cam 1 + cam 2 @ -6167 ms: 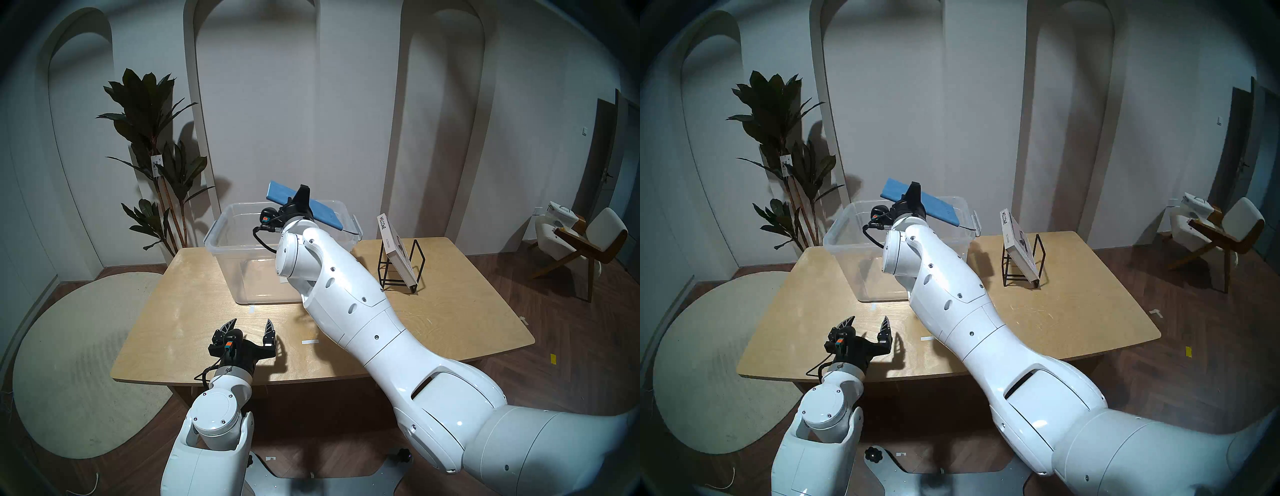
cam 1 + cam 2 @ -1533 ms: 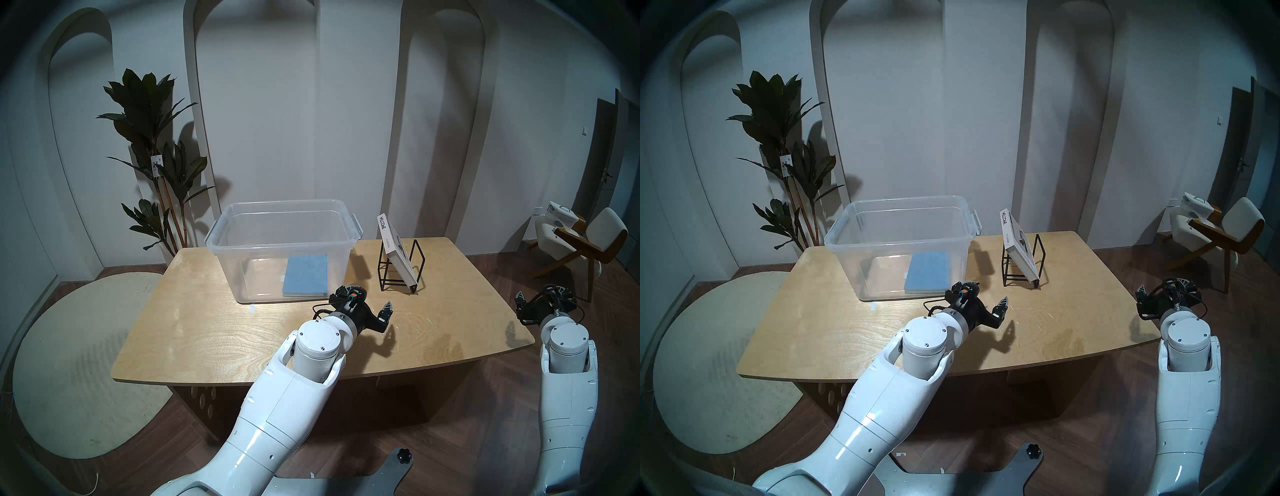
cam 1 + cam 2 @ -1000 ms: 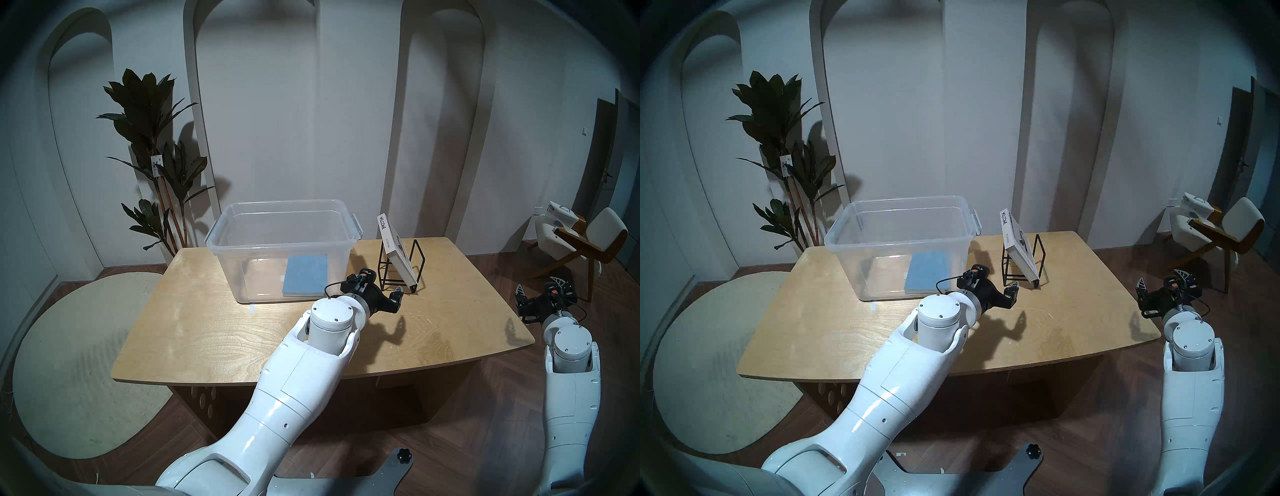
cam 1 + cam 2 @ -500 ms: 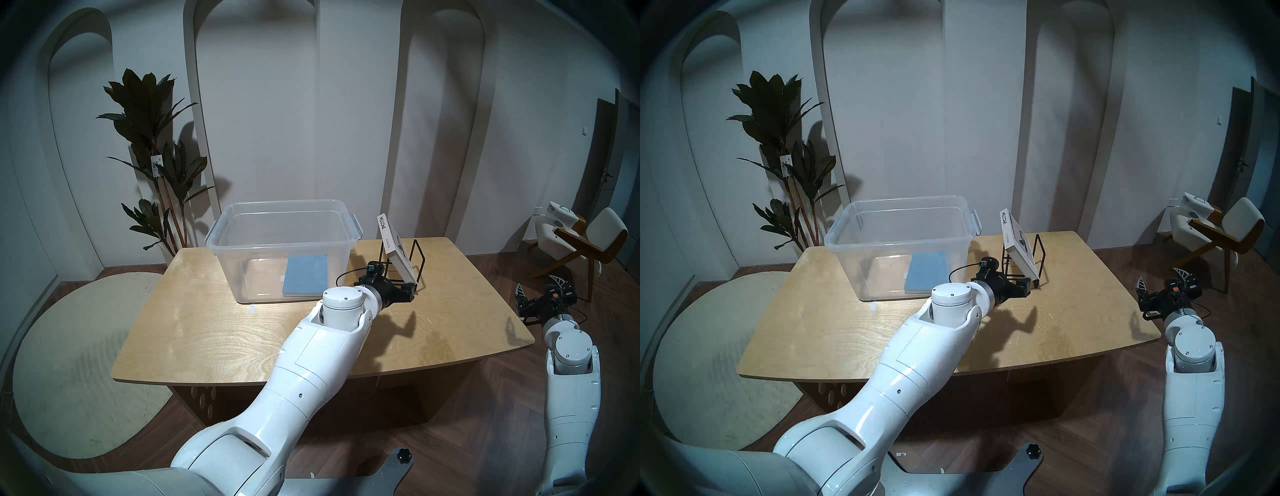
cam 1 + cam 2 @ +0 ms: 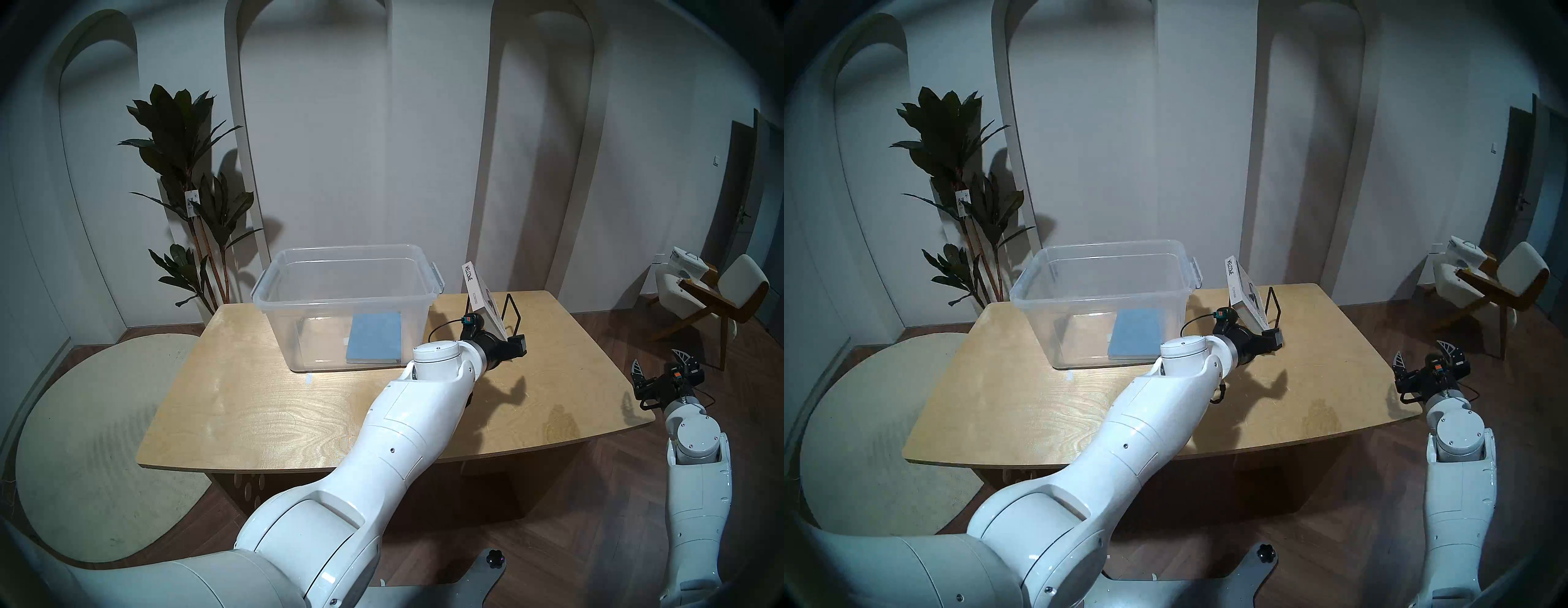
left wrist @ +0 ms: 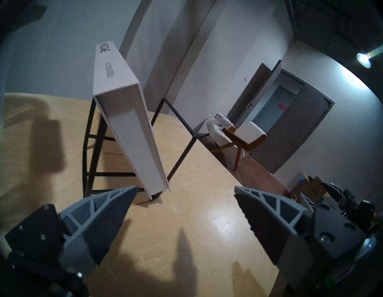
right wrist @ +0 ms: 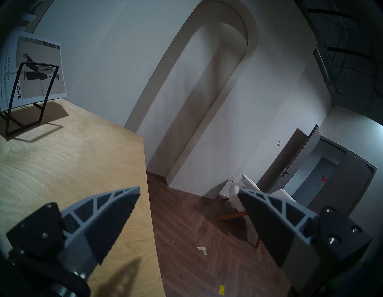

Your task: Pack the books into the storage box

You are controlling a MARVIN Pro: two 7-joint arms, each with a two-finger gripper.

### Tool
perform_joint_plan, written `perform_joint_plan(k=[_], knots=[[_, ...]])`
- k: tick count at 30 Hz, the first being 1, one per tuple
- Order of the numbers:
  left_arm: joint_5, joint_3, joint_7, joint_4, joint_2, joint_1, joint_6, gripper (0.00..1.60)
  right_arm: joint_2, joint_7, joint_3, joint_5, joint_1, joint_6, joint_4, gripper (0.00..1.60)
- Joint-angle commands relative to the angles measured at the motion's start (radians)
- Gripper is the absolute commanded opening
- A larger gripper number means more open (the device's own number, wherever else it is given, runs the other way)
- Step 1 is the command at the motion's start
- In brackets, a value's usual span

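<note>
Books: blue one (image 5: 375, 337) flat inside storage box (image 5: 271, 293); white WELCOME one (image 5: 483, 303) leaning in wire rack (image 5: 513, 312) on desk (image 5: 254, 407). Left hand (image 6: 185, 191) spread, empty, just short of its lower edge. Right hand (image 5: 655, 367) spread, idle, off desk corner. Step: approach. Next: straddle edge, pinch, lift clear of rack.

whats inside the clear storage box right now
Only the blue book, lying flat on the floor of the storage box toward its right side. Anything beneath that book is covered.
</note>
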Motion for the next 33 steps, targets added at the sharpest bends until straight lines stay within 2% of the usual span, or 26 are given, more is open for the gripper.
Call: perform_joint_plan(k=[1,8,10,16,19,20,24,28,33], knots=[[-0.031,-0.044,0.027,0.069,-0.099,-0.106,-0.068,1.60,0.024,-0.013,-0.004,-0.005,0.030,-0.064,0.002,1.60],[-0.036,-0.071,0.064,0.162,-0.113,-0.170,-0.123,1.60,0.026,-0.010,-0.012,-0.010,0.033,-0.111,0.014,1.60],[-0.009,-0.065,0.112,0.203,-0.113,-0.188,-0.143,1.60,0.026,-0.011,-0.015,-0.010,0.033,-0.140,0.018,1.60],[-0.006,-0.059,0.155,0.307,-0.113,-0.216,-0.141,1.60,0.037,-0.009,-0.024,-0.001,0.048,-0.224,0.064,1.60],[-0.007,-0.054,0.135,0.293,-0.113,-0.204,-0.135,1.60,0.038,-0.010,-0.025,0.001,0.050,-0.236,0.070,1.60],[0.012,-0.038,0.142,0.282,-0.113,-0.199,-0.161,1.60,0.039,-0.010,-0.025,0.001,0.050,-0.237,0.072,1.60],[0.009,-0.038,0.151,0.279,-0.113,-0.206,-0.173,1.60,0.041,-0.011,-0.027,0.003,0.053,-0.247,0.080,1.60],[-0.003,-0.051,0.156,0.302,-0.113,-0.232,-0.188,1.60,0.043,-0.011,-0.028,0.005,0.055,-0.257,0.086,1.60],[-0.005,-0.036,0.184,0.331,-0.113,-0.261,-0.199,1.60,0.044,-0.012,-0.029,0.007,0.056,-0.265,0.091,1.60]])
